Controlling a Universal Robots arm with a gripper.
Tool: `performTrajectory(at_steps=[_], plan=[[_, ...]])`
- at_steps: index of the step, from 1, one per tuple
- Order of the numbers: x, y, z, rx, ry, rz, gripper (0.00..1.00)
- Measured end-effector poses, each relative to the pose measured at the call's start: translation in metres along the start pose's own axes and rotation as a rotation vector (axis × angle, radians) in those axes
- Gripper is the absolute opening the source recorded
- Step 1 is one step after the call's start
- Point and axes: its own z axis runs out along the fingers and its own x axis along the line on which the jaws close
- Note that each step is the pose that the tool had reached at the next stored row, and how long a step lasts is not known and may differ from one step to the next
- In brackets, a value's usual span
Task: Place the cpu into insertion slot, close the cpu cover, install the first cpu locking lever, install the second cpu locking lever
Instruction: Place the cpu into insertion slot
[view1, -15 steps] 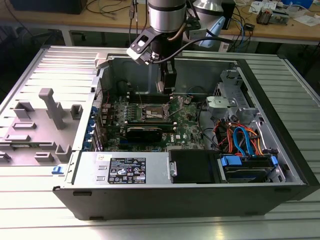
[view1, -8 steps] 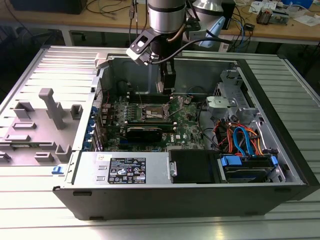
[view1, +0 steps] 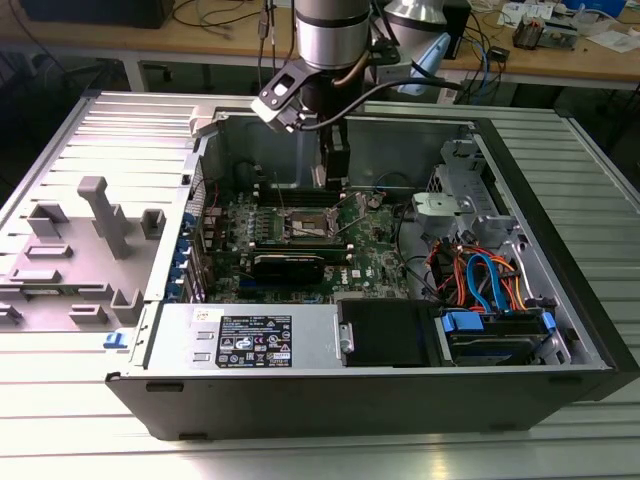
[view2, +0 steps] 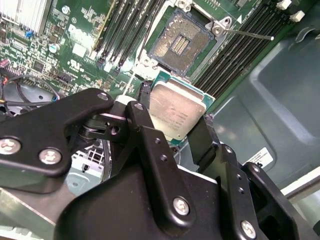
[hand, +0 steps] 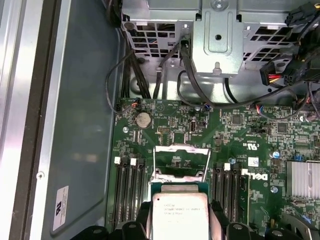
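One open computer case (view1: 330, 400), with the gripper carrying the cpu.
At upper centre of the exterior view, the gripper (view1: 335, 165) pinches the cpu (view2: 175, 112) by opposite edges, near the bare insertion slot (view2: 180, 42) but not touching it. The cpu looks light, stiff and fragile, and is best held by its edges.

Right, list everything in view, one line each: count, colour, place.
cpu: one, silver-grey top, held above the board
insertion slot: one, dark centre, silver rim, empty, on the green board
cpu cover: one, silver, raised open at the slot
locking lever: at least one, silver, beside the slot
memory slots: several, black, either side of the slot
coin battery: one, silver, on the board
heatsink: one, silver, on the board
cables: several, orange and blue, exterior view's right
computer case: one, black, open
fixture: one, grey, exterior view's left
arm: one, silver
pincer: one, black, shut on the cpu
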Motion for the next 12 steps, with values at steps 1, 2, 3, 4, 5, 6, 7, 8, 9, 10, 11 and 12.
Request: performTrajectory(at_steps=[1, 2, 3, 4, 5, 6, 7, 8, 9, 10, 11, 12], plan=[[0.0001, -0.0009, 0.0004, -0.0001, -0.0001, 0.001, 0.55], [0.0001, -0.0018, 0.0011, -0.0001, 0.0000, 0.003, 0.55], [0.0001, -0.0026, 0.0022, -0.0001, -0.0004, 0.006, 0.55], [0.0001, -0.0032, 0.0028, -0.0001, -0.0006, 0.009, 0.55], [0.0001, -0.0034, 0.0029, 0.0000, -0.0010, 0.011, 0.55], [0.0001, -0.0035, 0.0030, 0.0000, -0.0012, 0.012, 0.55], [0.0001, -0.0035, 0.0031, -0.0001, -0.0012, 0.013, 0.55], [0.0002, -0.0036, 0.0032, -0.0002, -0.0011, 0.014, 0.55], [0.0002, -0.0036, 0.0032, -0.0002, -0.0011, 0.014, 0.55], [0.0002, -0.0036, 0.0032, -0.0002, -0.0011, 0.014, 0.55], [0.0002, -0.0036, 0.0032, -0.0003, -0.0011, 0.014, 0.55], [0.0002, -0.0036, 0.0032, -0.0003, -0.0011, 0.014, 0.55]])
